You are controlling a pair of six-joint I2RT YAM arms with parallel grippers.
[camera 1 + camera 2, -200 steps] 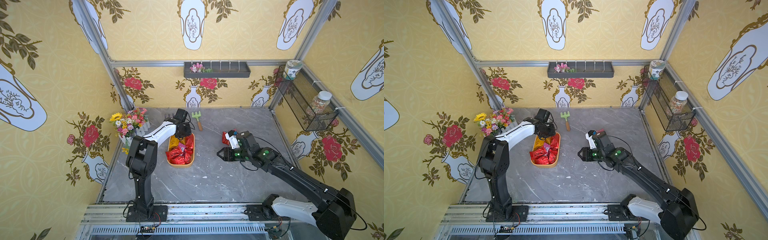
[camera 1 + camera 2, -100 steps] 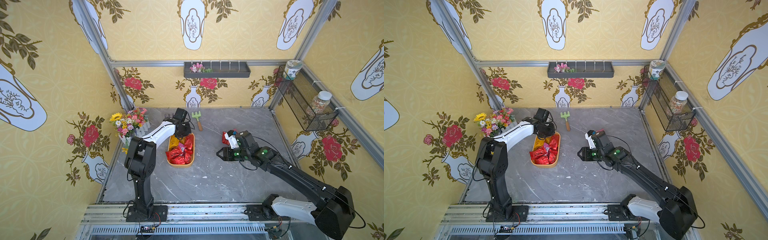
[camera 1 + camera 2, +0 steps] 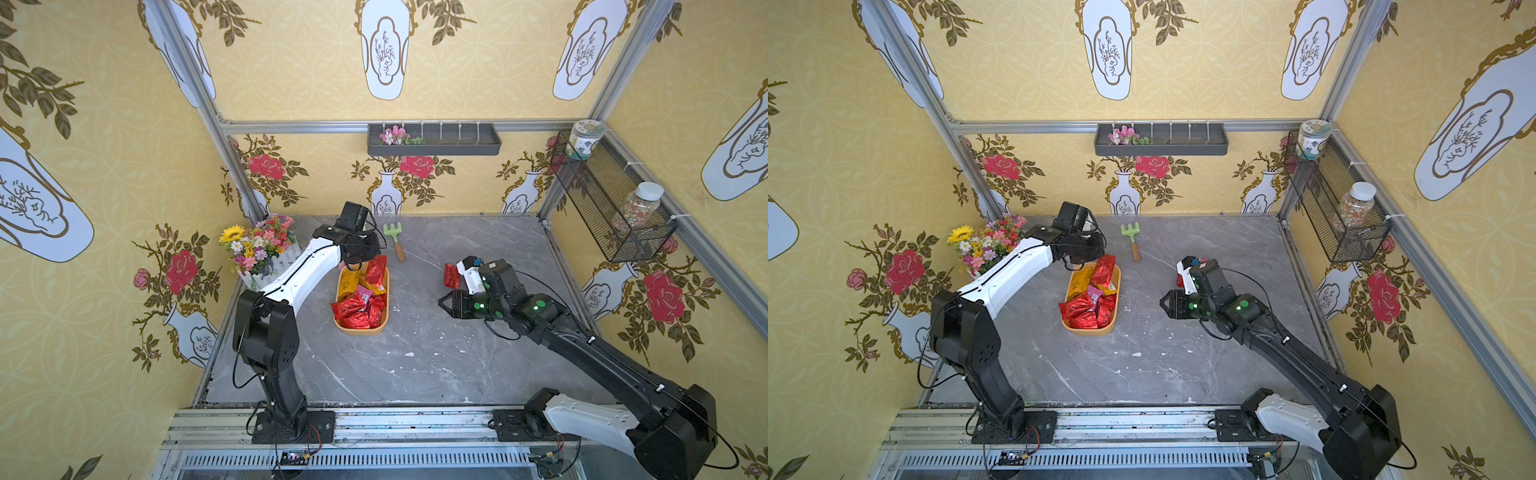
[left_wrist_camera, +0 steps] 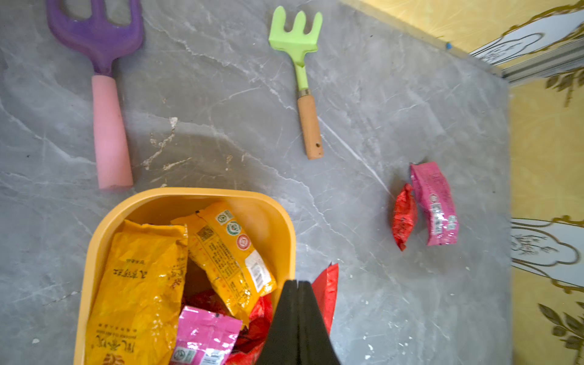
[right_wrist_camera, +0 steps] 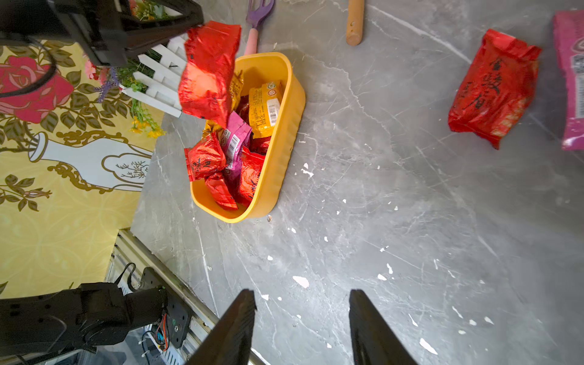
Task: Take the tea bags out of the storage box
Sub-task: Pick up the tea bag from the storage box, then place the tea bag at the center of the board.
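Tightly in end effector (image 4: 297, 284): tea bag (image 5: 207, 69)

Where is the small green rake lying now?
In both top views the green rake lies flat on the grey table, about midway across, near the back wall, just beyond the far end of the storage box.

The grey marble tabletop (image 3: 415, 374) carries the orange storage box (image 3: 360, 331), with a green rake (image 3: 395, 237) and a purple fork (image 4: 104, 94) just beyond its far end. A white flower box (image 3: 286, 259) stands near its left side; a red tea bag (image 4: 404, 218) and a pink tea bag (image 4: 435, 205) lie side by side well to its right
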